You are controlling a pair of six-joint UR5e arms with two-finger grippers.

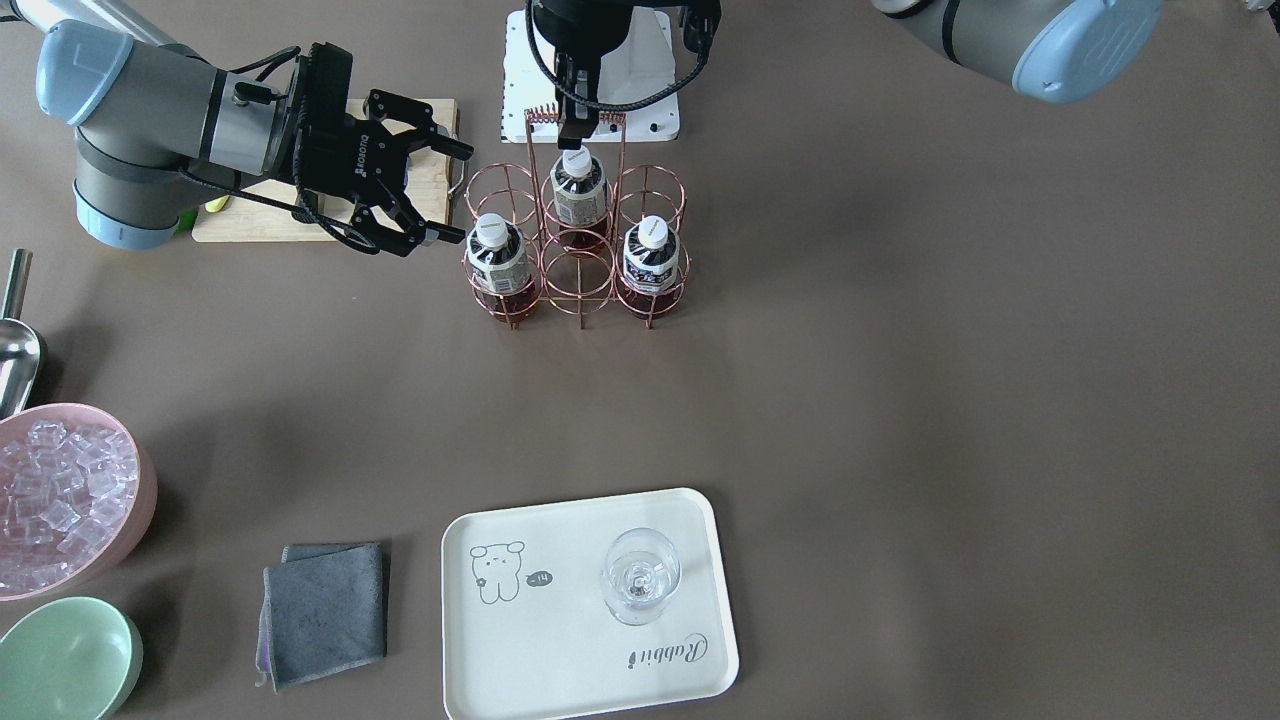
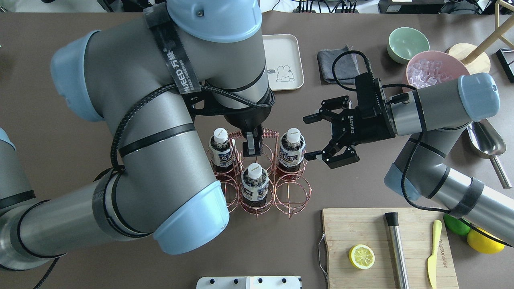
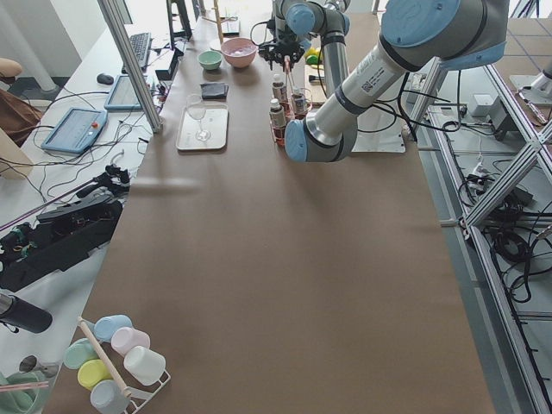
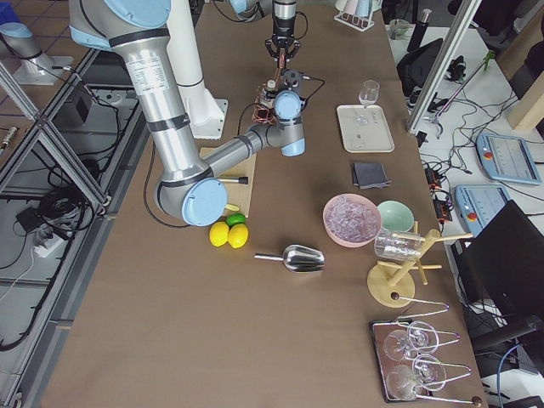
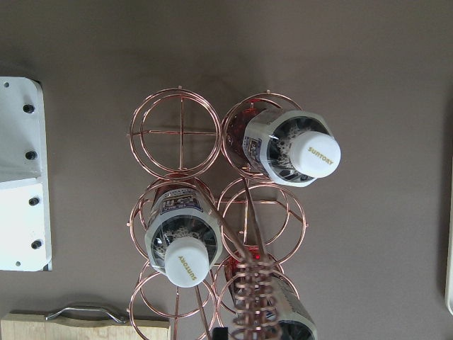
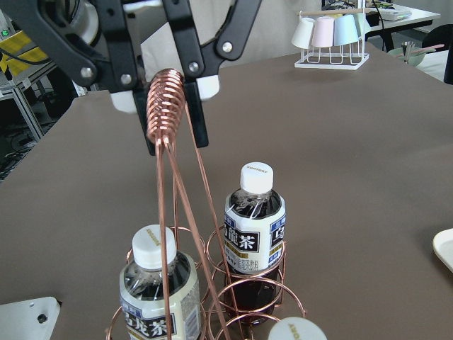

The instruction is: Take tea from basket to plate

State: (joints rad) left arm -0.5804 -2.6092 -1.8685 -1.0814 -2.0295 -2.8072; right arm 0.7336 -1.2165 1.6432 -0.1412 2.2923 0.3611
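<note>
Observing white-capped, beige-labelled tea point(image 1: 580, 195) upright in basket point(image 1: 578, 297); noting right gripper point(image 1: 455, 195) released, left gripper point(image 1: 574, 132) straddling handle point(image 6: 167, 99), clamping indeterminate.

Left arm point(image 2: 152, 132): elbow folded, wrist straight above claw. Left gripper point(image 2: 250, 149): pointing down, fingers pinched on basket point(image 6: 166, 92) handle. Right arm point(image 2: 433, 106): forearm level, wrist directly behind claw. Right gripper point(image 2: 308, 136): lying sideways, fingers spread wide, tips aimed toward left claw, near it but apart.
</note>
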